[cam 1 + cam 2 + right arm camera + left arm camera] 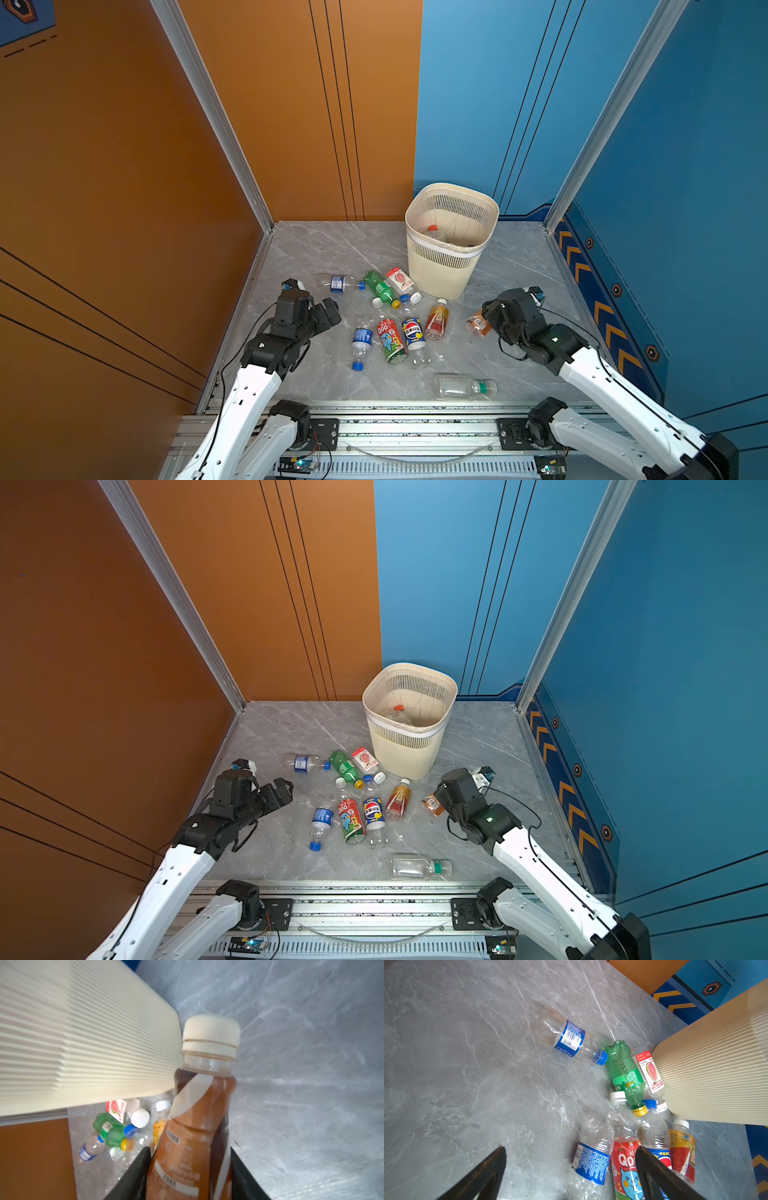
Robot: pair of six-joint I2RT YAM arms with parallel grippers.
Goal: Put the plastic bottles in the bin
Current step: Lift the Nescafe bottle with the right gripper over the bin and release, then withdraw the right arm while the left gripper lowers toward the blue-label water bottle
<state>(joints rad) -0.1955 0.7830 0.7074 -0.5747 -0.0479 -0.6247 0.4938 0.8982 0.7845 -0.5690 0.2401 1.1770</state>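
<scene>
- Floor (pixel 324 249): a grey marbled slab, shut in by an orange wall (pixel 124 187) on the left, orange and blue panels behind, a blue wall (pixel 685 166) on the right and a metal rail (pixel 415 419) in front; bare room lies in the back-left corner, between the bin and the blue wall, and at the front left
- Bin (pixel 440 270): one, upright at the back near the middle, top open, with at least one red-capped bottle (pixel 434 233) inside
- Arms: two, the left arm (pixel 249 395) and the right arm (pixel 602 382), rising from the rail on either side of the bottles
- Bottles: eight lie loose on their sides and a ninth is held
- Three lie by the left of the bin's foot: the guava bottle (pixel 400 279) just beside it, the green bottle (pixel 380 288) alongside, and the far blue bottle (pixel 338 283) further left
- Four lie nearer in a row: the near blue bottle (pixel 361 338), red bottle (pixel 390 338), Pepsi bottle (pixel 413 331) and orange bottle (pixel 437 320)
- The clear bottle (pixel 461 386) lies alone near the rail
- Right gripper (pixel 190 1148): closed on the brown bottle (pixel 199 1105), a finger on each side of its body, just right of the bin's foot; whether it is off the floor I cannot tell
- Left gripper (pixel 571 1148): spread wide and empty, left of the row
</scene>
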